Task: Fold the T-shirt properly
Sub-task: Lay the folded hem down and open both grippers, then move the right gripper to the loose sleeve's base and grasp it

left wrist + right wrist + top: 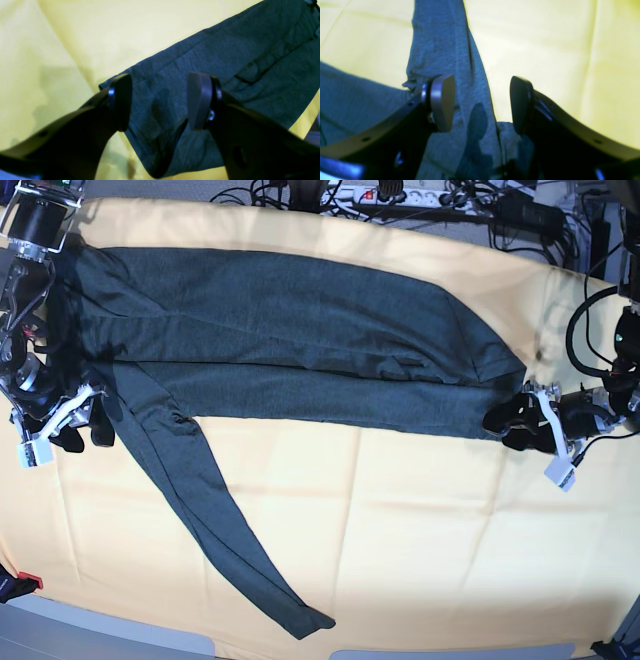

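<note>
The dark charcoal T-shirt (pixel 300 320) lies folded lengthwise across the yellow cloth (pixel 420 520). One long sleeve (pixel 220 530) trails toward the front edge. My left gripper (pixel 508 425) is at the shirt's right end. In the left wrist view it (pixel 160 85) stands open just above the folded hem (pixel 225 50), holding nothing. At the shirt's left end sits my right gripper (pixel 85 425). Its wrist view shows it (pixel 482 85) open over the sleeve's edge (pixel 440 37), with cloth below the fingers but none pinched.
Cables and a power strip (pixel 400 195) run along the back edge. The yellow cloth (pixel 62 37) (pixel 545 37) covers the table around the shirt. A grey table edge (pixel 120 630) shows at the front, with a small red object (pixel 25 582) at the left.
</note>
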Controlling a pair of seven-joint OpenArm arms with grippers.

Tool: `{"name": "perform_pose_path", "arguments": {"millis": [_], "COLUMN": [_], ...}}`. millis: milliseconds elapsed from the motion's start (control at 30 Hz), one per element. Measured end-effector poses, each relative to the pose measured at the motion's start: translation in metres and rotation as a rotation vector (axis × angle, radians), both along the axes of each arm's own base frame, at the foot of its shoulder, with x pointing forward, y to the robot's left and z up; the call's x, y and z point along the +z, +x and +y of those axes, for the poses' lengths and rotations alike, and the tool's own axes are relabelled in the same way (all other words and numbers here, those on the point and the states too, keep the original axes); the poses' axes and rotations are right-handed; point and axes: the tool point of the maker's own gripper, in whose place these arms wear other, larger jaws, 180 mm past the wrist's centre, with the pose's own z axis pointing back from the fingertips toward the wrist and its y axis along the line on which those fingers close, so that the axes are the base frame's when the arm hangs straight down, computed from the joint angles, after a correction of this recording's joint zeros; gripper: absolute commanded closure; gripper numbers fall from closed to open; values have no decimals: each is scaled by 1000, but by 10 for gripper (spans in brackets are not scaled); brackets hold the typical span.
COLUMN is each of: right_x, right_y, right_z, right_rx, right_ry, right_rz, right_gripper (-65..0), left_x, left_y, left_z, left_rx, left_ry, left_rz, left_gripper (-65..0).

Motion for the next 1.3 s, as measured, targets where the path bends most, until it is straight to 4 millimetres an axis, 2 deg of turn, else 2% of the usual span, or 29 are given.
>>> {"name": "perform_pose_path", "arguments": {"millis": [233,467,633,800,1000,1067,1100,1200,1233,1300], "right_x": [-32,-60,-64,-67,-67,-66,-67,-72,-72,-73], "right_y": [24,43,56,57,50,50,51,50,52,54], "right_z": [-2,17,25,38,71,72,71,67,66,62], "right_rx": [-25,29,34,59,136,137,135,122,114,103], "right_ry": [95,244,299,325,425,427,426,394,389,361], "right_rz": [107,228,242,245,284,284,283,287,277,269], "right_gripper": [-371,-371,-371,-371,-367,-322,-275,-39,0,0], "left_x": [-1,-1,-1,-1,-3,-3,-3,-3,-3,-3], "left_y": [-1,-1,-1,-1,0,0,0,0,0,0], "left_z": [0,0,0,-1,-8,-8,-8,-8,-9,-9], "left_rx": [0,0,0,-1,-5,-5,-5,-6,-6,-7], "left_ry": [-1,0,0,-3,-19,-19,-19,-21,-22,-22], "left_rz": [2,2,2,2,2,2,2,2,2,2], "left_gripper": [-360,-360,-360,-360,-360,-360,-360,-360,-360,-360]}}
